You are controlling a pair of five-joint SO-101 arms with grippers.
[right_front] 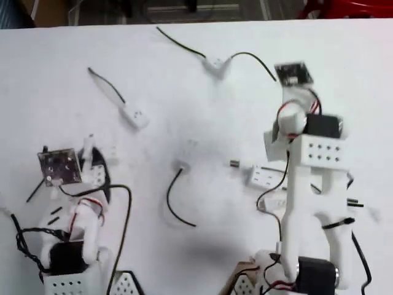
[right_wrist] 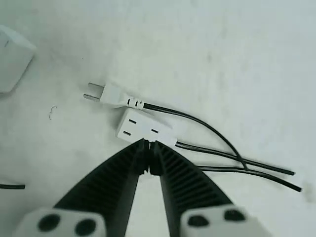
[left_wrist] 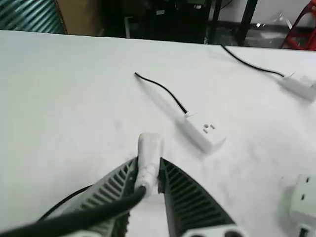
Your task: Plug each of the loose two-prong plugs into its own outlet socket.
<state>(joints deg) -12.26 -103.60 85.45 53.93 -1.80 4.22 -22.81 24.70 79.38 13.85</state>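
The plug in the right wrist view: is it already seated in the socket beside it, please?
No, the plug lies beside the socket with both prongs bare.

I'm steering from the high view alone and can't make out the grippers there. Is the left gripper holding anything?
Observer: Yes. In its wrist view the left gripper is shut on a white plug.
Operator: And the right one?
Observer: The right gripper is shut with nothing showing between its fingers. Its tips are at the edge of a white socket block.
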